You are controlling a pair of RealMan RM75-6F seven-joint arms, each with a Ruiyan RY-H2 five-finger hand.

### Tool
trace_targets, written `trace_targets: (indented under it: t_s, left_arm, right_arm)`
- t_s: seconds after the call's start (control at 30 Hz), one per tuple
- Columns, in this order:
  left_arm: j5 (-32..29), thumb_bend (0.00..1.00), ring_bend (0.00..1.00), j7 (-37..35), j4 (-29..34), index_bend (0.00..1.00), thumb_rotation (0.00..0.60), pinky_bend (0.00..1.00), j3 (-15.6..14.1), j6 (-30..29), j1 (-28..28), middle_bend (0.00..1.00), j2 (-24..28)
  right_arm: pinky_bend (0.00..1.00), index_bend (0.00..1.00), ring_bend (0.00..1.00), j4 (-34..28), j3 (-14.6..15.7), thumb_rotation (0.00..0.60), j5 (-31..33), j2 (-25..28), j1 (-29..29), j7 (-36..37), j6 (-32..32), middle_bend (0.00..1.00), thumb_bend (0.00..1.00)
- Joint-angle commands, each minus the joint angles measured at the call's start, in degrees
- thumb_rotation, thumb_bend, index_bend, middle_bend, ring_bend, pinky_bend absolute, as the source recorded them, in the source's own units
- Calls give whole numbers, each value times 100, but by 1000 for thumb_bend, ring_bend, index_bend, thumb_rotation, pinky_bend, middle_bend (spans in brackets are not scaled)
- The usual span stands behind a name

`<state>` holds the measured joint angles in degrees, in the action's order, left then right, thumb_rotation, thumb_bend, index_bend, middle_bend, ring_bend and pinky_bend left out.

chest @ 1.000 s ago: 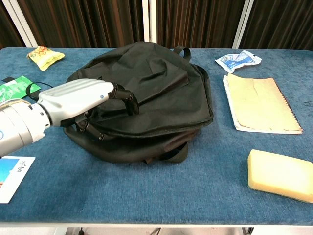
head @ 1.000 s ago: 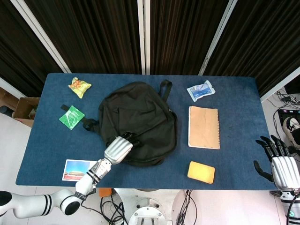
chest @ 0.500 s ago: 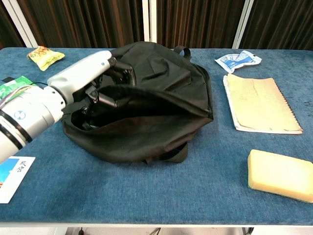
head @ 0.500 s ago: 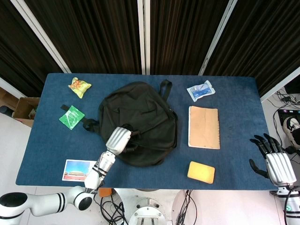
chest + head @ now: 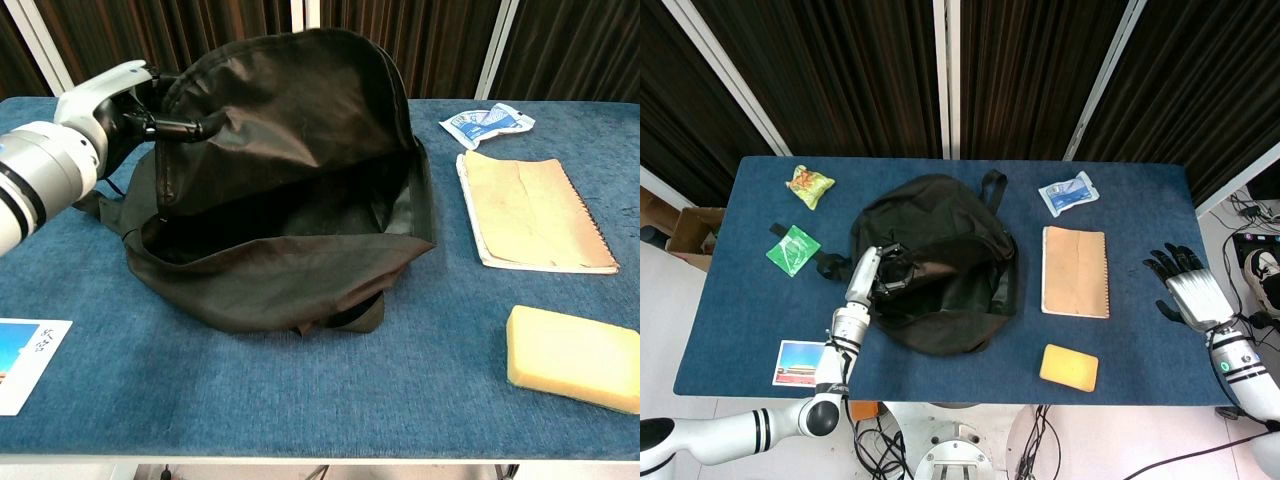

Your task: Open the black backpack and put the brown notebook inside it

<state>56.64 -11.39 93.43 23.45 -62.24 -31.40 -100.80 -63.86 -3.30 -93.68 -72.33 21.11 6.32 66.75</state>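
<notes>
The black backpack [image 5: 940, 260] [image 5: 290, 200] lies mid-table with its mouth wide; the top flap is lifted high and the dark inside shows. My left hand [image 5: 868, 275] [image 5: 110, 100] grips the flap's edge at the bag's left side and holds it up. The brown notebook [image 5: 1075, 271] [image 5: 530, 210] lies flat to the right of the bag, untouched. My right hand [image 5: 1185, 292] hovers over the table's right edge with fingers spread, holding nothing; the chest view does not show it.
A yellow sponge [image 5: 1069, 367] [image 5: 575, 357] sits near the front edge right of the bag. A white-blue packet [image 5: 1068, 192] [image 5: 487, 124] lies behind the notebook. Yellow snack bag [image 5: 809, 184], green packet [image 5: 793, 249] and a postcard [image 5: 805, 362] lie at the left.
My left hand has raised the backpack's flap up and leftward, opening the mouth wide. My right hand has moved in from beyond the table's right edge toward the notebook side.
</notes>
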Motion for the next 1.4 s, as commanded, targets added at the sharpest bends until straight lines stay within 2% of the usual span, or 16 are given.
trace_targets:
  t_s: [0.03, 0.13, 0.37, 0.67, 0.87, 1.07, 1.4]
  left_arm:
    - [-569, 564, 528, -274, 277, 662, 600, 338, 284, 288, 66, 679, 218]
    - [-748, 565, 528, -387, 335, 662, 600, 338, 328, 388, 73, 679, 283]
    - [-858, 567, 528, -510, 386, 662, 600, 338, 309, 510, 58, 679, 358]
    - [-890, 567, 528, -707, 356, 662, 600, 326, 270, 644, 42, 679, 399]
    - [-864, 567, 528, -779, 327, 662, 600, 325, 219, 670, 42, 679, 410]
    - [-858, 565, 524, -864, 310, 661, 600, 322, 188, 692, 61, 679, 440]
    - [-776, 565, 523, -1010, 337, 660, 600, 322, 130, 718, 116, 678, 510]
  right_arm:
    - [155, 226, 44, 851, 67, 600, -148, -579, 499, 152, -482, 162, 193]
    - [154, 226, 44, 1416, 138, 600, -219, -993, 704, 290, -596, 161, 180]
    - [155, 226, 44, 2290, 304, 600, -311, -1656, 934, 579, -633, 148, 129]
    - [142, 222, 44, 3112, 454, 600, -397, -2263, 1072, 864, -344, 134, 126]
    - [138, 222, 44, 3132, 586, 600, -615, -2515, 1205, 1024, 132, 135, 100]
    - [138, 222, 44, 2913, 670, 600, -753, -2694, 1406, 799, 258, 144, 93]
    - [139, 222, 44, 2740, 718, 600, -561, -2480, 1277, 746, 250, 158, 169]
